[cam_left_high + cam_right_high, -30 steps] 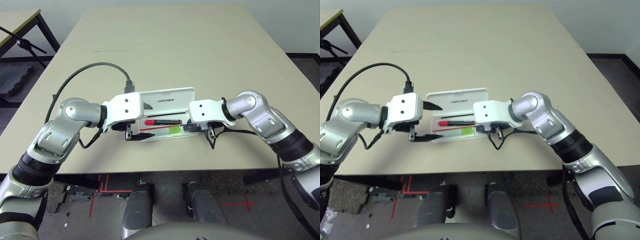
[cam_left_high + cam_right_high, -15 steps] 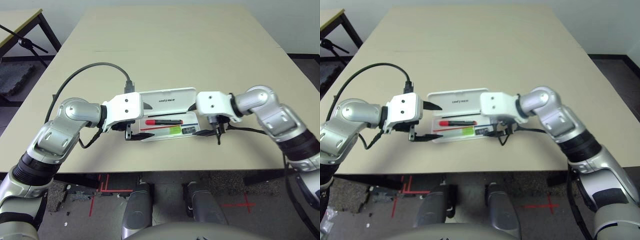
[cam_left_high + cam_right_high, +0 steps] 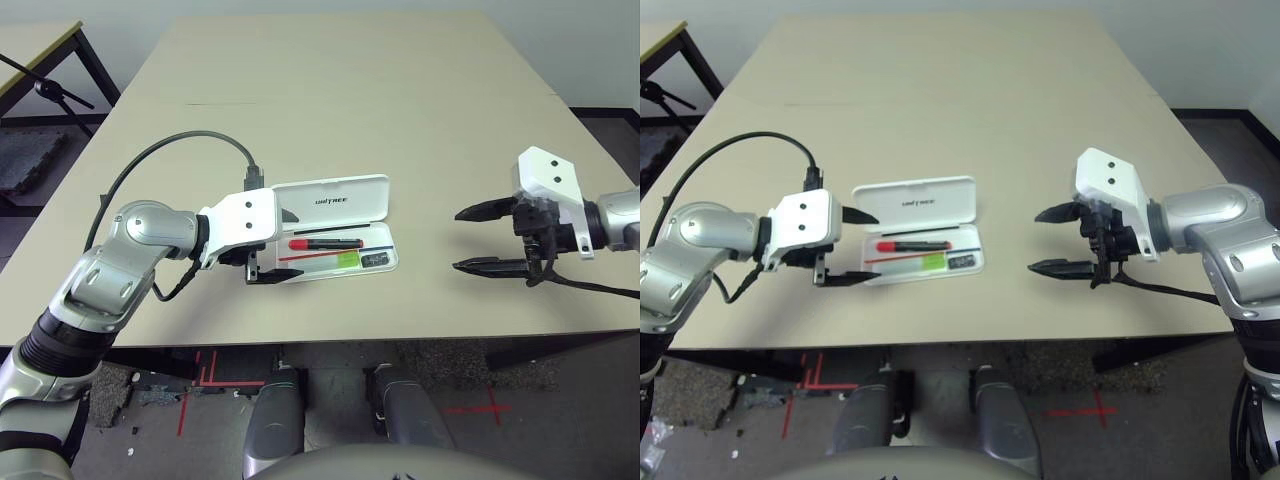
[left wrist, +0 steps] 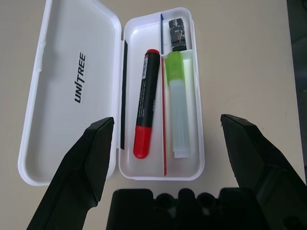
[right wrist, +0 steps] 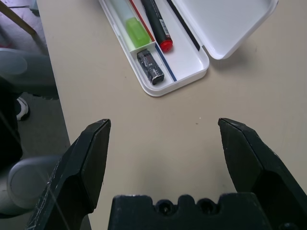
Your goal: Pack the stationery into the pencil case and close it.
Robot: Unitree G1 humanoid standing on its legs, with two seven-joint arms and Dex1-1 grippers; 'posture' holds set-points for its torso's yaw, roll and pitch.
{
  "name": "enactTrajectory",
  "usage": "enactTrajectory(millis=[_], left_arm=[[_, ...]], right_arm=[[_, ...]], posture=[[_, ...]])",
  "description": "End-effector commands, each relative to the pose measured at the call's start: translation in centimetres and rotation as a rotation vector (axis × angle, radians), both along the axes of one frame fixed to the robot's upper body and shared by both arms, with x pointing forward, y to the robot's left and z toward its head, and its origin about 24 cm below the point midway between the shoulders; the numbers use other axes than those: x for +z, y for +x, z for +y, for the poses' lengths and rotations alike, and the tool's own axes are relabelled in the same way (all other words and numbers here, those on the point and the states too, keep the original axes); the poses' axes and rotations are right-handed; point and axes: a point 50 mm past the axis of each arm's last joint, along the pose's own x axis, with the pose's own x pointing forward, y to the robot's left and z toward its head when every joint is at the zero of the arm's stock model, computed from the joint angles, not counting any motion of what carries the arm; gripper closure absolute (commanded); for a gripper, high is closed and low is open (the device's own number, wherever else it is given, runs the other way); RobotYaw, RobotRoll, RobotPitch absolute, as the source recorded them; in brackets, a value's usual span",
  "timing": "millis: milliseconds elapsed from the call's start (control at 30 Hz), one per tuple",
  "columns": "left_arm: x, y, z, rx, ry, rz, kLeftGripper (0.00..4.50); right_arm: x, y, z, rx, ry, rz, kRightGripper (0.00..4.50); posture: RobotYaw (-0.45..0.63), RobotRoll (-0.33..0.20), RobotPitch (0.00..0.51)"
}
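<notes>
- The pencil case [image 3: 335, 235] lies open near the tabletop's [image 3: 400, 110] front edge, left of centre, its lid [image 4: 72, 91] flat on the far side.
- The red marker [image 4: 145, 103], the highlighter [image 4: 178, 105] and the dark grey block [image 4: 177, 33] all sit in the tray.
- The left gripper [image 3: 268, 246] hovers at its left end, jaws spread, empty.
- The right gripper [image 3: 488, 238] hangs well right, jaws spread, empty.
- You're likely handling light, stiff, slick plastic: push the lid's far edge over while you brace the tray.

A flat white hard-plastic pencil case [image 4: 72, 96] lies open, holding a red marker [image 4: 145, 103], lime-capped pale highlighter [image 4: 178, 110] and small dark block [image 4: 178, 33]
</notes>
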Motion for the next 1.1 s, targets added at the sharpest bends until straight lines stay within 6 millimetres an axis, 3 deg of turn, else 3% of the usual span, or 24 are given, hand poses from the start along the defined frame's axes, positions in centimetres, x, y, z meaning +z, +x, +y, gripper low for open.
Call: enactTrajectory(millis=[33,267,367,700,800,967,1100], left_arm=[[-0.2,0.1,0.6,0.026,0.016,0.001,0.0],[-0.4,0.4,2.1,0.106,0.046,0.006,0.0],[-0.6,1.6,3.8,0.237,0.044,-0.007,0.61],[-2.3,4.4,8.4,0.489,0.222,-0.084,4.43],[-2.3,5.3,8.3,0.516,0.221,-0.128,4.47],[-2.0,7.2,6.3,0.503,0.037,-0.15,4.47],[-2.3,7.7,5.5,0.482,0.024,-0.144,4.47]], right_arm=[[0.3,0.0,0.0,-0.007,0.013,-0.014,0.04],[0.5,0.2,0.0,-0.018,0.054,-0.018,0.04],[0.4,0.2,0.0,-0.017,0.058,-0.014,0.0],[0.0,0.3,0.1,-0.018,0.049,-0.012,0.0],[0.0,0.3,0.1,-0.018,0.047,-0.014,0.0],[-0.1,0.3,0.2,-0.011,0.034,-0.013,0.0],[-0.1,0.3,0.2,-0.009,0.028,-0.015,0.0]], posture=[[0.01,0.0,0.111],[0.01,0.0,0.116],[0.02,0.0,0.12],[0.01,0.0,0.121],[0.0,0.0,0.12],[0.0,0.0,0.118],[0.0,0.0,0.118]])
